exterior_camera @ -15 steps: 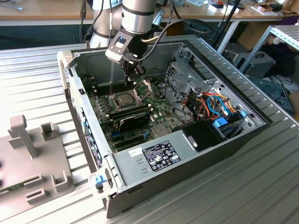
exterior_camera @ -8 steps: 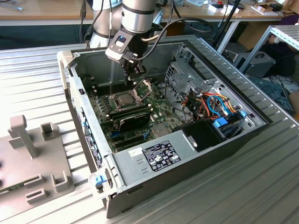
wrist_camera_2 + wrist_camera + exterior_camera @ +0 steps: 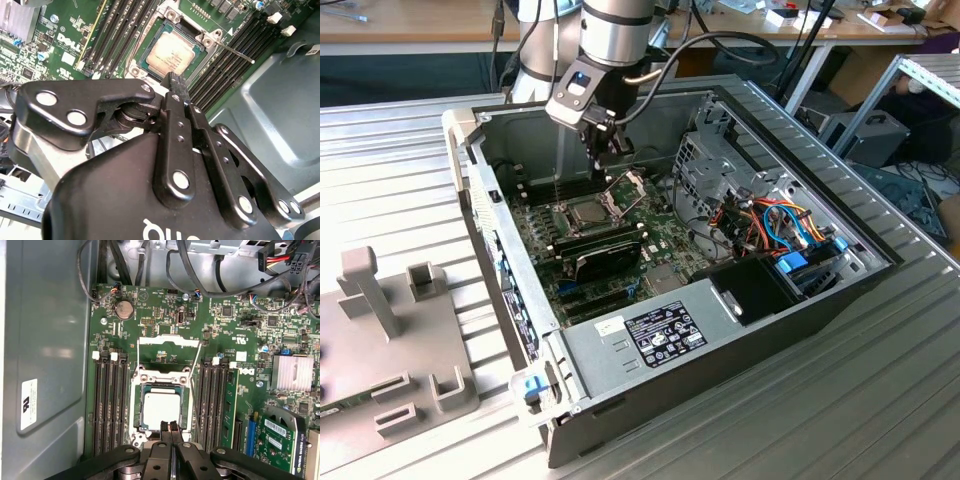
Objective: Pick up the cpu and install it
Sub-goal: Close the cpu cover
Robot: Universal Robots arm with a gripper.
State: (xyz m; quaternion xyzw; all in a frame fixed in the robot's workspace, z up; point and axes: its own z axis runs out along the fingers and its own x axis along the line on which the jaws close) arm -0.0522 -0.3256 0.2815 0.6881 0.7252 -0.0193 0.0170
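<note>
Entry, cpu (image 3: pixel 582 213): I logged it seated flat on motherboard (image 3: pixel 665 240), left of centre in exterior view. Gripper (image 3: pixel 610 152): fingers pressed together, empty, just above cpu. Hinged frame (image 3: pixel 628 184) stood open (latching, I judged, undone).

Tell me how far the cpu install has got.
Done: the cpu lies seated flat on the motherboard. In hand: nothing; the gripper, fingers together, hangs over the cpu's edge. Left: the hinged socket frame stands open, not clamped over the chip.
</note>
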